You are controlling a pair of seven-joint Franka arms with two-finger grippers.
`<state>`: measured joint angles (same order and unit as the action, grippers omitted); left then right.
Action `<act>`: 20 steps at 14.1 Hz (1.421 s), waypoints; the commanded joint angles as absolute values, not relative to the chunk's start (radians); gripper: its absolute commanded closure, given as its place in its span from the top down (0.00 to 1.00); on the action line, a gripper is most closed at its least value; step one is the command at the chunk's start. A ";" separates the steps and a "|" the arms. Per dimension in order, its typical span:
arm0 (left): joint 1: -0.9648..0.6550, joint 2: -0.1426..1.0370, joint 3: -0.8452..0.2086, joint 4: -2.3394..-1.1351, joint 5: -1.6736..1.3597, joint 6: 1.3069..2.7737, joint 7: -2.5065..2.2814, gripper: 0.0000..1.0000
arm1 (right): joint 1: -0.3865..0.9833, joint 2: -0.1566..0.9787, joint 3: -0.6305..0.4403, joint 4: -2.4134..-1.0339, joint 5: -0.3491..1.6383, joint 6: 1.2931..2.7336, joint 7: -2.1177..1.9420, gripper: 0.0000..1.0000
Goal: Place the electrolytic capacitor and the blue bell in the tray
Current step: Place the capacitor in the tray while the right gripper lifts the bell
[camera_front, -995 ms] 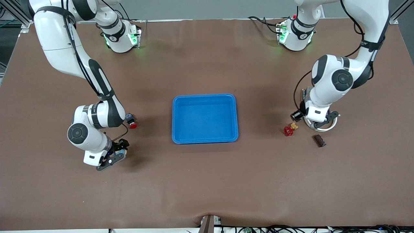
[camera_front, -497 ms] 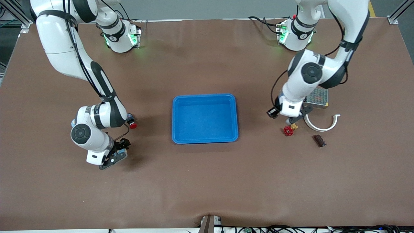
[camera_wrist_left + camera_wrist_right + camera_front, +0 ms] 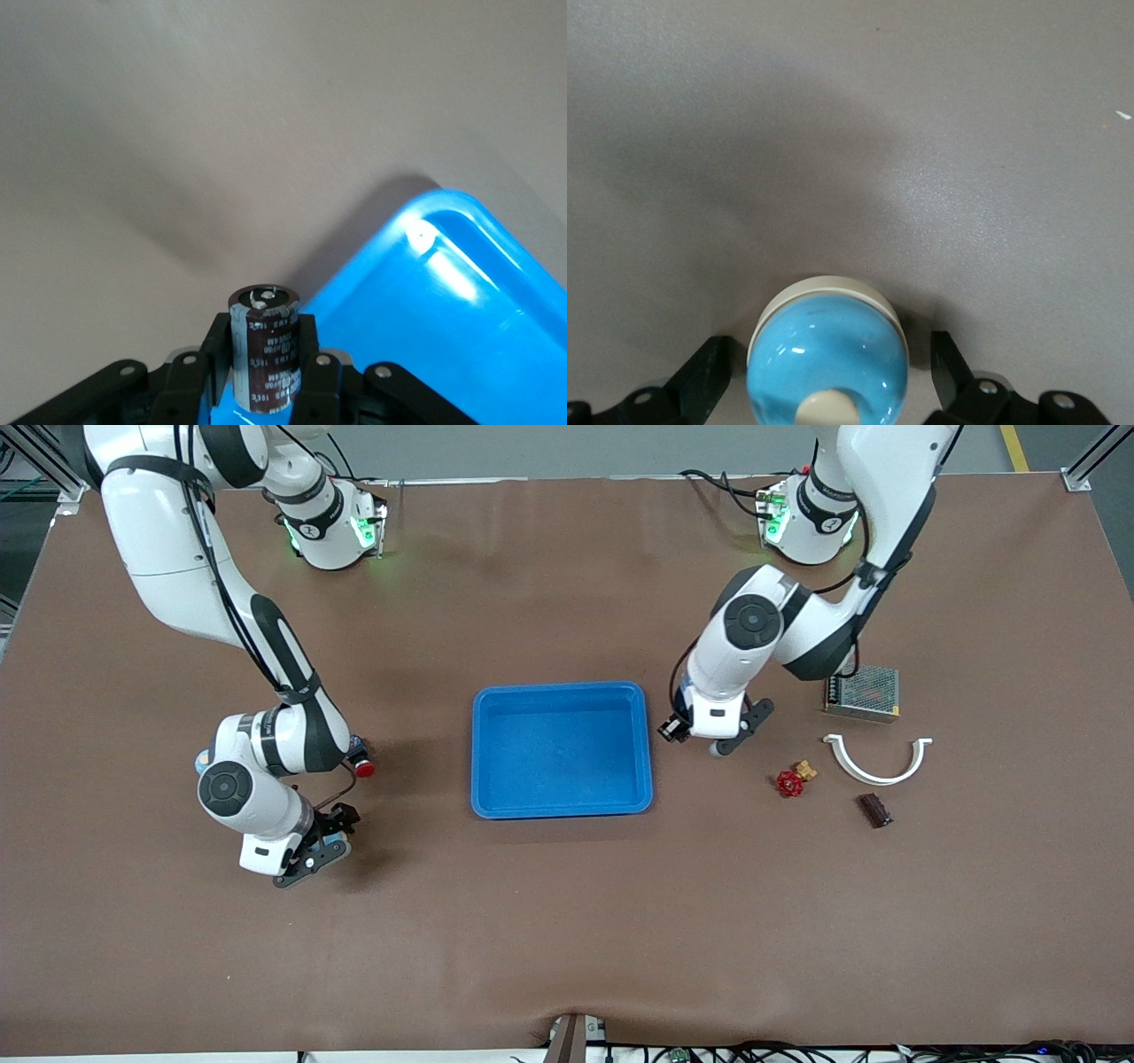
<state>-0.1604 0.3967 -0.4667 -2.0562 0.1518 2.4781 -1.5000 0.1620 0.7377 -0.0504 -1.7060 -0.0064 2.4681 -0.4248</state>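
left claw (image 3: 716, 746): gripping the electrolytic capacitor (image 3: 264, 347), hanging beside the blue tray (image 3: 562, 749) at its left-arm end
right claw (image 3: 312, 852): straddling the blue bell (image 3: 827, 363) on the counter (image 3: 567, 921), fingers apart
progress: tray sitting empty; both drops remaining

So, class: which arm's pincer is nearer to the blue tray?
Left. The left pincer, shut on the electrolytic capacitor, is just beside the tray at the left arm's end. The right pincer, around the blue bell, is well off toward the right arm's end.
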 commanded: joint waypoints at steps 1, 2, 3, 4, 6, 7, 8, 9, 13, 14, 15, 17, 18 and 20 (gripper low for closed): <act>-0.216 0.501 -0.462 -1.939 0.213 2.459 -1.632 0.00 | 0.152 0.729 -0.038 -1.710 -0.006 2.473 -0.431 0.83; -0.238 0.530 -0.459 -1.913 0.224 2.459 -1.672 0.00 | 0.147 0.729 -0.038 -1.707 0.004 2.470 -0.433 0.74; -0.256 0.552 -0.456 -1.892 0.238 2.459 -1.708 0.00 | 0.143 0.729 -0.038 -1.707 0.026 2.468 -0.434 0.64; -0.268 0.575 -0.456 -1.872 0.251 2.459 -1.736 0.00 | 0.140 0.729 -0.038 -1.707 0.052 2.467 -0.436 0.63; -0.294 0.613 -0.456 -1.836 0.255 2.459 -1.770 0.00 | 0.138 0.727 -0.038 -1.704 0.081 2.459 -0.436 0.52; -0.305 0.629 -0.456 -1.823 0.255 2.459 -1.779 0.00 | 0.138 0.726 -0.038 -1.694 0.090 2.444 -0.436 0.43; -0.314 0.650 -0.456 -1.813 0.255 2.459 -1.792 0.00 | 0.138 0.726 -0.037 -1.687 0.106 2.425 -0.436 0.41; -0.327 0.663 -0.454 -1.812 0.255 2.459 -1.799 0.00 | 0.138 0.726 -0.038 -1.678 0.120 2.413 -0.436 0.40; -0.414 0.684 -0.372 -1.812 0.255 2.457 -1.856 0.00 | 0.150 0.718 -0.038 -1.603 0.133 2.298 -0.423 0.39; -0.434 0.684 -0.351 -1.812 0.255 2.456 -1.862 0.09 | 0.156 0.712 -0.038 -1.582 0.153 2.255 -0.398 0.38; -0.437 0.684 -0.345 -1.810 0.255 2.442 -1.862 0.48 | 0.169 0.704 -0.037 -1.565 0.172 2.220 -0.353 0.38; -0.437 0.680 -0.345 -1.796 0.256 2.419 -1.861 1.00 | 0.208 0.686 -0.037 -1.551 0.179 2.166 -0.251 0.38; -0.437 0.675 -0.345 -1.784 0.255 2.401 -1.861 1.00 | 0.230 0.666 -0.037 -1.551 0.178 2.148 -0.186 0.38; -0.436 0.672 -0.345 -1.725 0.256 2.311 -1.861 1.00 | 0.287 0.644 -0.037 -1.552 0.178 2.112 -0.059 0.38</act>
